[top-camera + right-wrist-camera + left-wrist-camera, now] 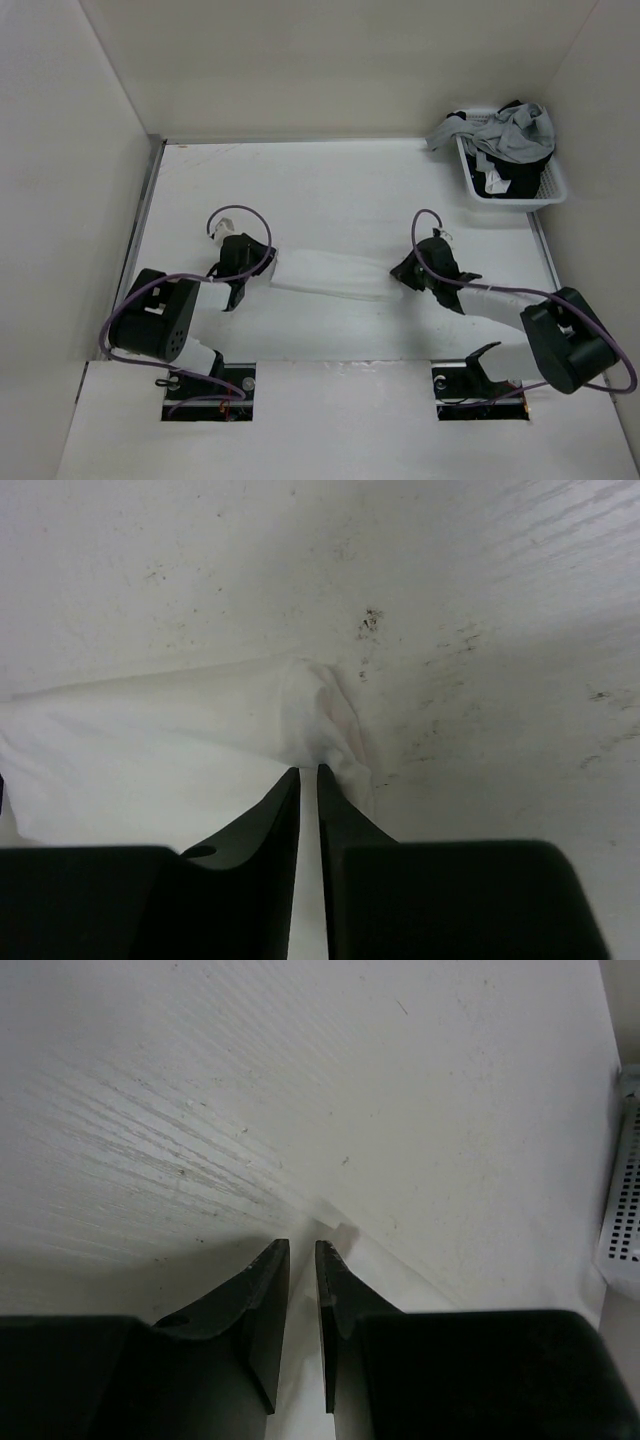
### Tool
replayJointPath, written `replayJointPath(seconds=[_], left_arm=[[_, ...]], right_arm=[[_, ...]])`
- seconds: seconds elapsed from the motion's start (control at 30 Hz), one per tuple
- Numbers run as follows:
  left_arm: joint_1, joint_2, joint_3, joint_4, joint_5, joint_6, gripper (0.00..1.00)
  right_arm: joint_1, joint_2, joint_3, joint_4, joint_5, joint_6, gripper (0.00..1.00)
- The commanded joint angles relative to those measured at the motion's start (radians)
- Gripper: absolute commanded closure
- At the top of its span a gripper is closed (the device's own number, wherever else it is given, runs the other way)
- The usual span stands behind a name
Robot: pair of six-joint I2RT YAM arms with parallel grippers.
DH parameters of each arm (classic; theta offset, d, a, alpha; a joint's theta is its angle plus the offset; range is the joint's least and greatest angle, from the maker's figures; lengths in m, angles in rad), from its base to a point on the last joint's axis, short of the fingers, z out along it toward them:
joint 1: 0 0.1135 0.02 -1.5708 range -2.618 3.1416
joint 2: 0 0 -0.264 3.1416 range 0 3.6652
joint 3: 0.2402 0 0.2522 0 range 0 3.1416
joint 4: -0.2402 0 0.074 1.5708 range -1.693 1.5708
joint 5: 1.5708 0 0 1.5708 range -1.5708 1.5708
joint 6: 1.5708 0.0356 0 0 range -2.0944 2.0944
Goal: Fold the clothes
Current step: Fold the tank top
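Over the white surface (350,190) we should pull the top (330,275) evenly taut, left gripper (302,1250) and right gripper (308,772) each narrowly open at an end.

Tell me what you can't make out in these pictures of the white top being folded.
- White top: its straps are too small in the top view and outside both wrist views.
- Left gripper: whether its fingers touch fabric; white cloth blends into the white table in the left wrist view.
- Basket: how many garments it holds; the grey and black pile is tangled and small in the top view.
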Motion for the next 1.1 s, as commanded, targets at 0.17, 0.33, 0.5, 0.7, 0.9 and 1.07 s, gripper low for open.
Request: replayJointPath(seconds=[0.17,0.33,0.5,0.7,0.9,1.07], left_arm=[[-0.009,-0.231,-0.029,0.012,0.027,0.023,0.84],[-0.039,-0.380,-0.019,-0.117,0.021,0.083,0.84],[-0.073,-0.458,-0.016,-0.165,0.029,0.105,0.82],[-0.096,-0.475,-0.010,-0.173,0.041,0.121,0.81],[-0.093,-0.481,-0.007,-0.169,0.060,0.125,0.81],[-0.096,-0.521,-0.003,-0.174,0.063,0.128,0.81]], right_arm=[[0.000,-0.343,-0.093,-0.034,0.043,-0.001,0.54],[-0.033,-0.448,-0.130,-0.194,0.061,0.031,0.47],[-0.024,-0.354,-0.129,-0.190,0.034,0.037,0.44],[-0.021,-0.247,-0.103,-0.085,-0.061,0.042,0.44],[-0.021,-0.087,-0.098,0.034,-0.118,0.092,0.68],[-0.032,-0.105,-0.115,0.047,-0.063,0.154,0.98]])
